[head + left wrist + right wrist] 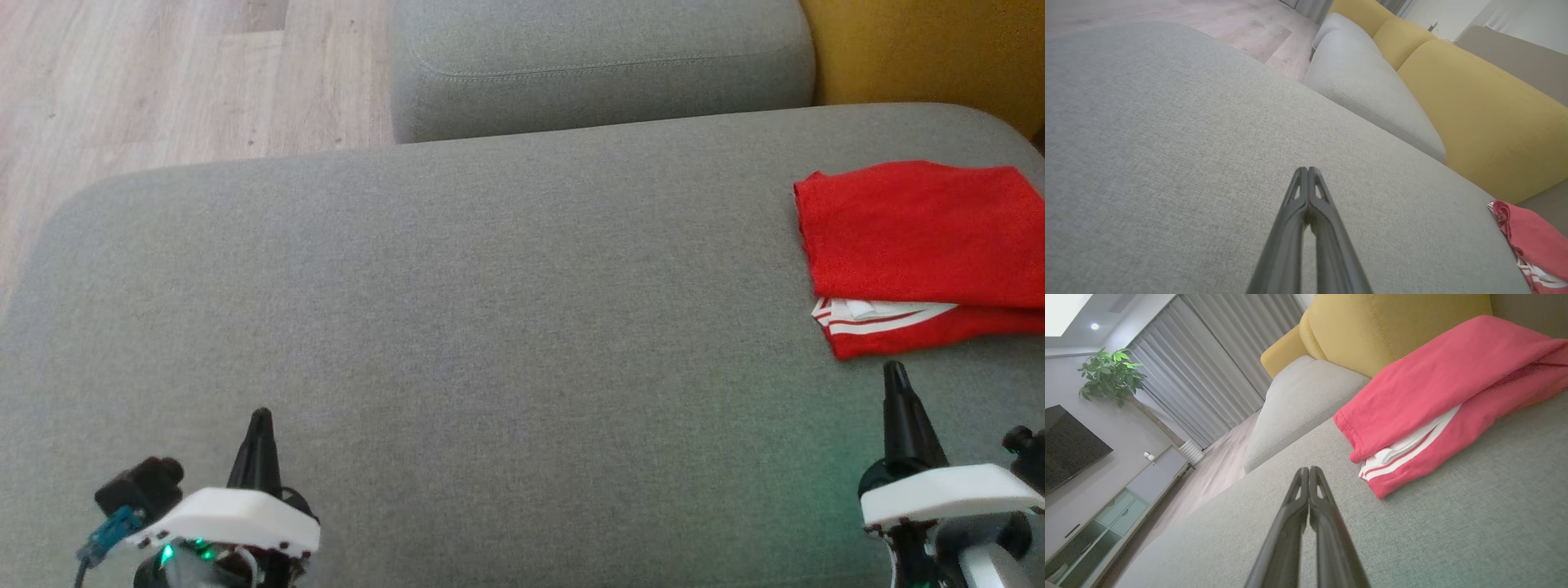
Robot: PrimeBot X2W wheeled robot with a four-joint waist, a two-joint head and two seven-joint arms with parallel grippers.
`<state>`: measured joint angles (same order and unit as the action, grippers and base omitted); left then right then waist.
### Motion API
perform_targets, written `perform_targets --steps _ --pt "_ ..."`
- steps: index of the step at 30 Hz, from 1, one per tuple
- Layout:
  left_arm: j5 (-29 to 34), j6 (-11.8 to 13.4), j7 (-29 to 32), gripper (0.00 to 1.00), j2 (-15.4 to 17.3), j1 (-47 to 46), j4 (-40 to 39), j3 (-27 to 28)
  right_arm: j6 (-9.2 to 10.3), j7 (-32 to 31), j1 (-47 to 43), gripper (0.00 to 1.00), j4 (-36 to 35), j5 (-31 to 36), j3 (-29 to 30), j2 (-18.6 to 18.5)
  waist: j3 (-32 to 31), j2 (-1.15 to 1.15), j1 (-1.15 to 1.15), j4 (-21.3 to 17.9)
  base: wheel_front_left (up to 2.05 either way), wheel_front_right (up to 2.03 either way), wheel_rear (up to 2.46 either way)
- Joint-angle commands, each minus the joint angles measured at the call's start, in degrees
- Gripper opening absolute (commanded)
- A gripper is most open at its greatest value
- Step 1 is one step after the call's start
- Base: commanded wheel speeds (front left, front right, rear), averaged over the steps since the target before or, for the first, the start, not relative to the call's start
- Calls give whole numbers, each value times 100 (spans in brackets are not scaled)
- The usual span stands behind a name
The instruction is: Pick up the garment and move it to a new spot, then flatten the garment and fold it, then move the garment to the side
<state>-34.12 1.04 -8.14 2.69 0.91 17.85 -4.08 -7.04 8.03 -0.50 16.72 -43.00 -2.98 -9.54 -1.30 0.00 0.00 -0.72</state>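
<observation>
Closest to the lens: my left end effector (260, 423), over the near left part of the seat cushion (490, 286), fingers pressed flat together, nothing in them. My right end effector (896, 377) hangs over the cushion's near right part, also pinched closed and empty; cloth close by, not touching. Then the garment (922, 237): red with white stripes, on the cushion's far right end, running off the frame edge. Folded in layers, top layer smooth, striped layer peeking out along the near side. A yellow backrest (922, 49) rises behind the cushion's right end, a second grey cushion (596, 65) butts against its far side, wood floor (163, 82) off its far left corner. My read: fold is done and the piece is parked at the cushion's end to leave the middle free, which fits the last step. Both arms sit low and apart at the cushion's near edge, closed because there is nothing to carry. Looks like a rest pose; task seems finished or nearly so. Only risk: top layer sliding if nudged.
</observation>
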Motion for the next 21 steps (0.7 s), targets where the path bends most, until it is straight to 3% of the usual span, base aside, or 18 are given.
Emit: perform_targets --steps 1,21 --pt "-119 -28 15 0 10 -302 -225 151 -15 -20 289 0 -206 -121 44 -14 1 0 0 1 0 0 0" --pt "-1444 -221 353 0 12 -397 -261 364 -22 -353 377 0 -221 -1240 253 143 35 0 0 17 0 0 0"
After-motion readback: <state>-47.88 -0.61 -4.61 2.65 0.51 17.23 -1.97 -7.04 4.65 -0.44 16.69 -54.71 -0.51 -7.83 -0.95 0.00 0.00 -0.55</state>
